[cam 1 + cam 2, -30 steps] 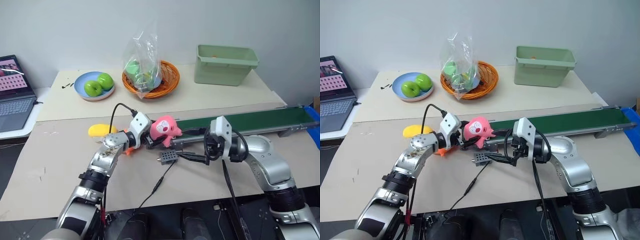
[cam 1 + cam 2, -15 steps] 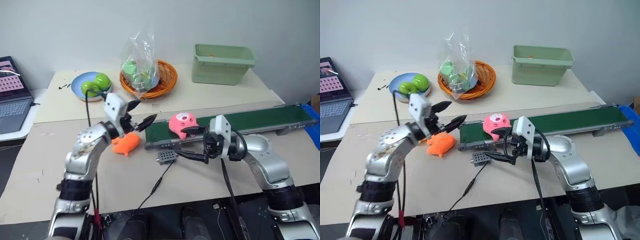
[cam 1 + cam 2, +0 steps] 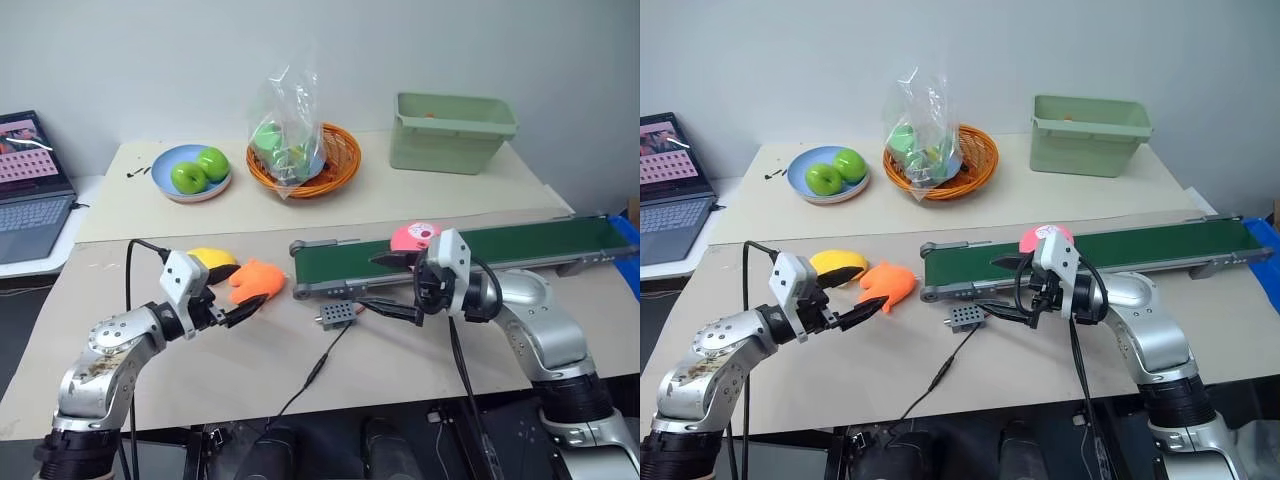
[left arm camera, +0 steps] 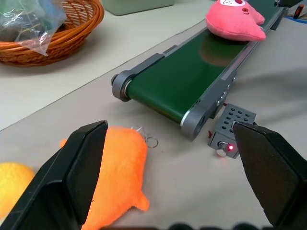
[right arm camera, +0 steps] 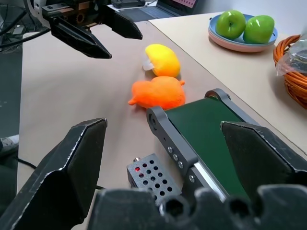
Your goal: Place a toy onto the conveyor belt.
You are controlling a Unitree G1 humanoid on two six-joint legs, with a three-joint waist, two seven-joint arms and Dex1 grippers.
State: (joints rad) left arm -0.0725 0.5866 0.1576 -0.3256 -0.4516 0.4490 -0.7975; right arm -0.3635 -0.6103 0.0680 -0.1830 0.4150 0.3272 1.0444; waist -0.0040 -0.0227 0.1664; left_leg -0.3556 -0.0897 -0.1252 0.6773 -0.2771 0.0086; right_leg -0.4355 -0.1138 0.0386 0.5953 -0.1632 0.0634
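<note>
Left eye view had the tan work table [image 3: 120, 290] against a plain pale wall, a second lighter sheet covering its far half. Conveyor belt [image 3: 520, 245] ran across the right side of the table, dark green in a grey frame, its roller end near the table's middle. Pink toy [image 3: 413, 237] lay on the belt, just behind the right gripper [image 3: 385, 283]. Orange toy [image 3: 258, 280] and yellow toy [image 3: 211, 260] sat on the table off the belt's roller end, touching each other. Left gripper [image 3: 232, 312] hovered just beside the orange toy, fingers spread wide, holding nothing. Right gripper's fingers also stood wide apart and empty, by the belt's near edge. Small grey control box [image 3: 335, 315] with a red light sat in front of the roller end, cable trailing to the table's front edge. Far side: blue plate [image 3: 168, 188] with two green apples [image 3: 198, 169], wicker basket [image 3: 340, 160] holding a clear bag [image 3: 285, 125], pale green bin [image 3: 450, 130]. Open laptop [image 3: 30, 185] on a separate surface at far left.
</note>
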